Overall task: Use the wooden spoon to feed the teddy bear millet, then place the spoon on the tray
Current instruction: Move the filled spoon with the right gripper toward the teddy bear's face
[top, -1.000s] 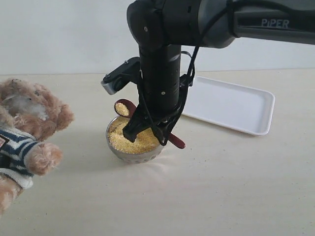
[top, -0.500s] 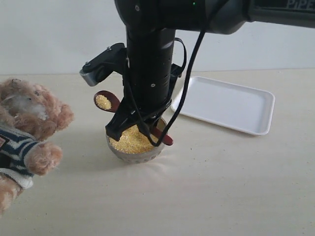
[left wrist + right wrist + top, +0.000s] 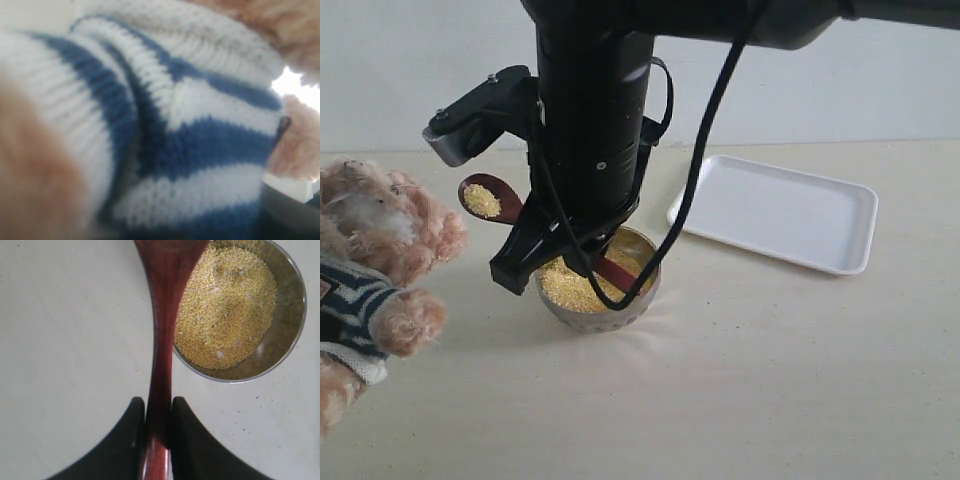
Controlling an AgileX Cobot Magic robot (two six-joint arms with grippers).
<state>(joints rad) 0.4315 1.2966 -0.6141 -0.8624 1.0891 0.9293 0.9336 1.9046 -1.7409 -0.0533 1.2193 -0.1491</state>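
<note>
On the counter [image 3: 770, 390], the bowl [image 3: 605, 322] holds millet [image 3: 565, 290]; the teddy bear [image 3: 380, 260] sits left of it, the tray [image 3: 790, 215] right and behind, the wooden spoon [image 3: 485, 198] raised above-left.

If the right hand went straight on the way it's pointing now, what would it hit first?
Probably the pale beige tabletop, just beside the round silvery metal bowl; the right hand points down there. Depth is unclear, so it could clip the bowl's rim.

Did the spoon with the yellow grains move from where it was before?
Yes. The spoon has gone left, from above the bowl rim to out past it, toward the bear and away from the tray.
</note>
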